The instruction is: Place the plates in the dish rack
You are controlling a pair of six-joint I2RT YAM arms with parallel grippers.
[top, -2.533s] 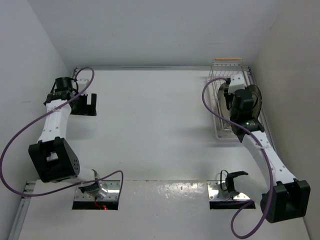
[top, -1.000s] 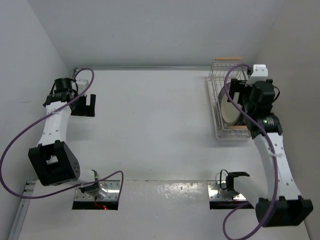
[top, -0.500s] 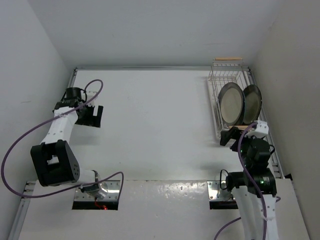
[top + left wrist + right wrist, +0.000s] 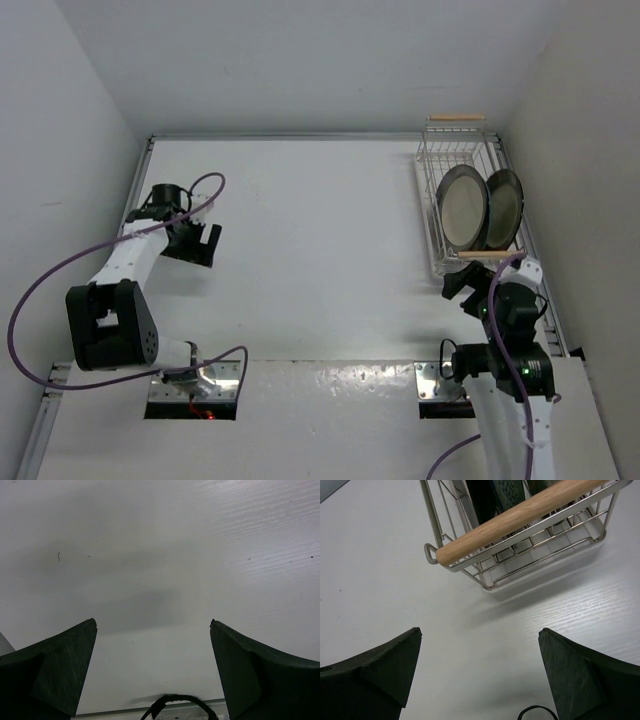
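Observation:
The dish rack (image 4: pixel 432 165) stands at the back right, a silver wire basket with wooden bar handles. Two plates stand on edge inside it: a dark-rimmed cream-centred one (image 4: pixel 462 208) and a darker one (image 4: pixel 504 207) just to its right. My right gripper (image 4: pixel 462 288) is open and empty, a little in front of the rack's near handle. In the right wrist view that handle (image 4: pixel 520 516) lies ahead of the open gripper (image 4: pixel 480 635), with the plates' lower edges (image 4: pixel 481 492) behind it. My left gripper (image 4: pixel 208 246) is open over bare table at the left, and the left wrist view shows nothing between the spread fingers of the gripper (image 4: pixel 152 625).
White walls close in the table on the left, back and right, and the rack sits close to the right wall. A metal rail (image 4: pixel 300 135) runs along the back edge. Purple cables (image 4: pixel 40 270) loop off both arms.
The right arm has drawn back from over the rack toward its base, leaving two plates standing inside. The left arm has swung right and nearer. The left gripper stayed open, and the right one opened wider.

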